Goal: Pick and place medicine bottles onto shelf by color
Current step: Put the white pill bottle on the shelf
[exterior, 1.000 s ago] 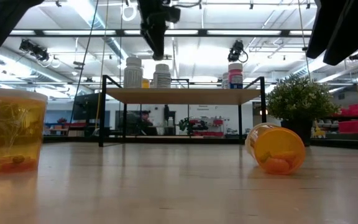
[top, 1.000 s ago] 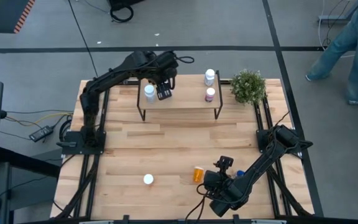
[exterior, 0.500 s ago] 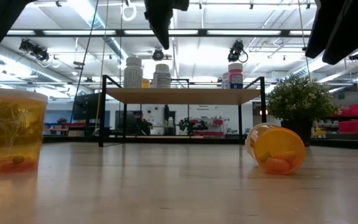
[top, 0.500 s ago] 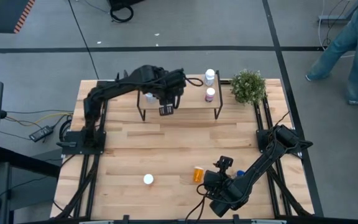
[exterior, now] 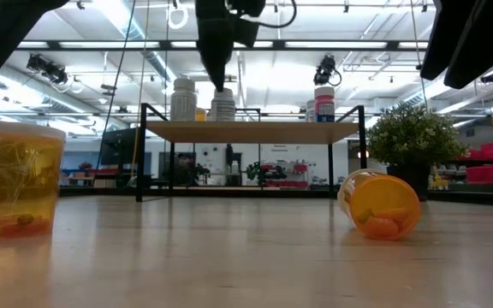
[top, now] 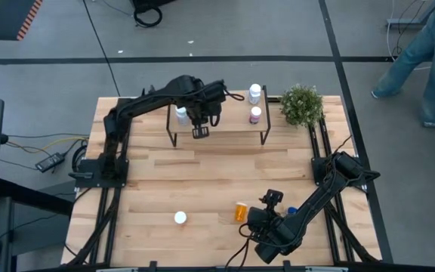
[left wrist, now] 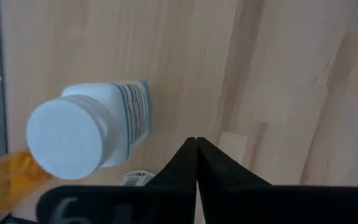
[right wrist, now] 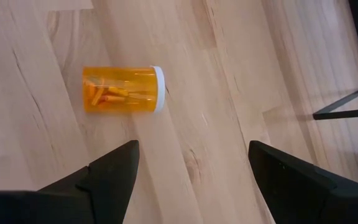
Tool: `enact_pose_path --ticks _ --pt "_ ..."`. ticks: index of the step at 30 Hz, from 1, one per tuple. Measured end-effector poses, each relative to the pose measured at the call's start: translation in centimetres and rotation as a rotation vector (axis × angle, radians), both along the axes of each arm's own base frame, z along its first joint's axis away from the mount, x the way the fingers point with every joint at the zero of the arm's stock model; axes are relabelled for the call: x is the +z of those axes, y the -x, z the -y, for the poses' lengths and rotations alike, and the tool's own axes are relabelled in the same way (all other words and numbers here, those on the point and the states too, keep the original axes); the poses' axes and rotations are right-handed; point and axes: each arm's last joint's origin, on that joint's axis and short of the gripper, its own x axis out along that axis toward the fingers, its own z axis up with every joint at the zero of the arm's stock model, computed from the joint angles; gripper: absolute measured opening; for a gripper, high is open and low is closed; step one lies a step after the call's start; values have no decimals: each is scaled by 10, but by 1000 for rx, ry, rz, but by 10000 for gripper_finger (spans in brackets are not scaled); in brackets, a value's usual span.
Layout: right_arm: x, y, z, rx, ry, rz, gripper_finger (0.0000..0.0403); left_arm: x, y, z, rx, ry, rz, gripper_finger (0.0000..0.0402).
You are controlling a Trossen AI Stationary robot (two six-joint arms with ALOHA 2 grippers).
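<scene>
The shelf point(top: 225, 122) stands at the table's far side. A white bottle point(top: 180, 115) stands upright on its left part, and a white point(top: 255, 93) and a pinkish bottle point(top: 255, 114) on its right part. My left gripper point(top: 200, 132) hangs shut and empty above the shelf's near edge, just right of the white bottle point(left wrist: 86, 134). My right gripper point(right wrist: 192, 146) is open over the table's near right part. An orange bottle point(right wrist: 123, 90) lies on its side a little beyond its fingers. Another orange bottle point(top: 180, 217) stands upright, white cap up, at the near middle.
A potted plant point(top: 301, 104) stands right of the shelf at the far right. A blue-topped thing point(top: 291, 211) shows beside my right arm. A person point(top: 429, 53) stands on the floor beyond the table's far right corner. Bare wood lies between shelf and near bottles.
My left gripper has shut its fingers and drawn back from the white bottle on the shelf toward the shelf's near edge, holding nothing. The bottle stays upright where it was. My right arm has kept still.
</scene>
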Motion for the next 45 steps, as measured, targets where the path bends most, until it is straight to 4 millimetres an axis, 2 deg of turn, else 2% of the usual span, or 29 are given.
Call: enact_pose_path --ticks 11,17,45 --pt "0 0 0 4 9 7 312 -34 -6 -11 0 12 -16 5" --pt "0 0 0 4 9 6 312 -34 -8 -12 -12 1 4 10" --pt "0 -1 1 5 21 20 312 -33 1 -43 97 -54 32 4"
